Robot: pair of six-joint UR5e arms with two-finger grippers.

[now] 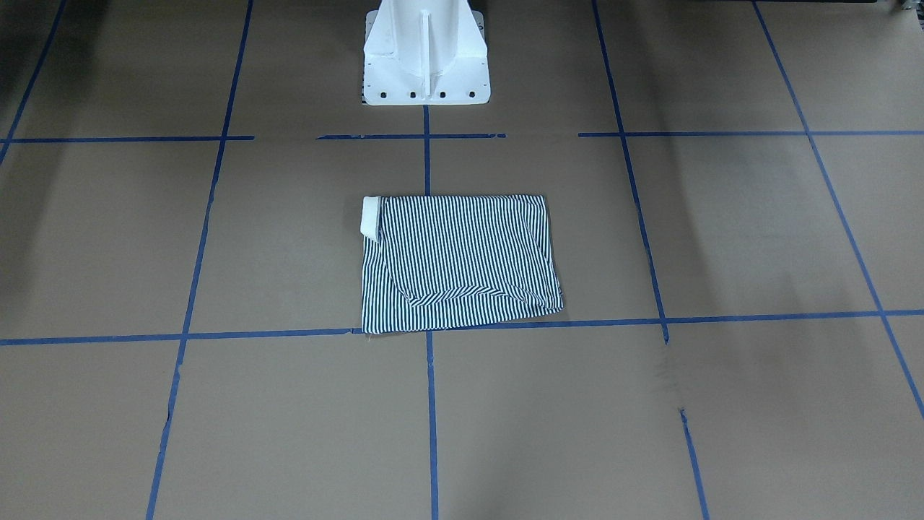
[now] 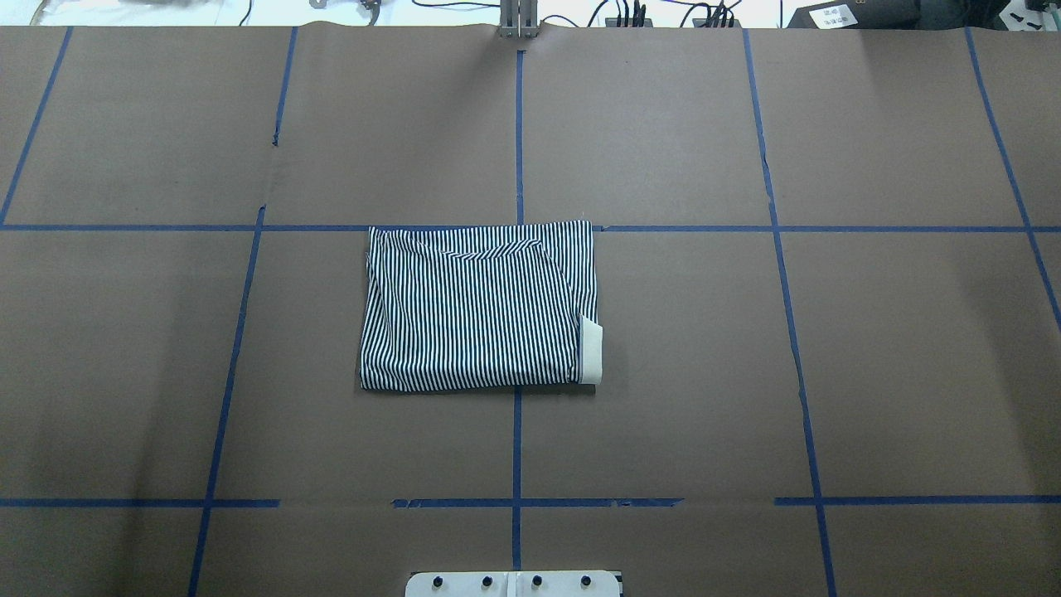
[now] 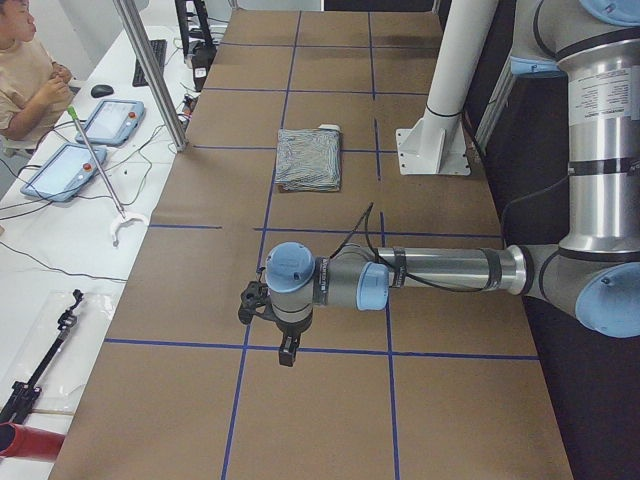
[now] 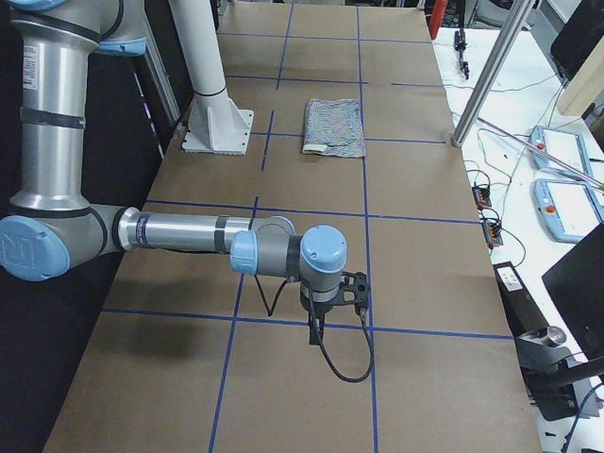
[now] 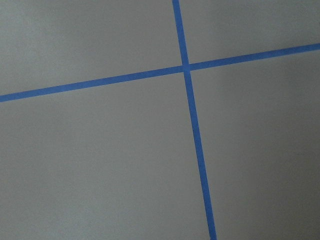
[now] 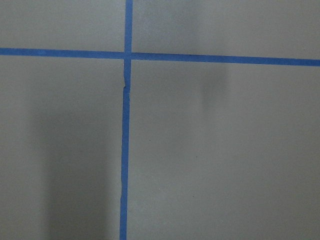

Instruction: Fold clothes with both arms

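A striped polo shirt (image 2: 472, 311) lies folded into a neat rectangle at the middle of the brown, blue-taped desk (image 2: 870, 365), cream collar (image 2: 590, 352) at one edge. The left arm (image 3: 440, 268) and right arm (image 4: 179, 231) hang over opposite ends, well apart from it; whether their jaws are released or clenched cannot be told.

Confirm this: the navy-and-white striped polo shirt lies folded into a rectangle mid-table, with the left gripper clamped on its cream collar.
Not clamped: the exterior left view shows the left gripper over the brown table, well away from the folded navy-and-white striped polo shirt.
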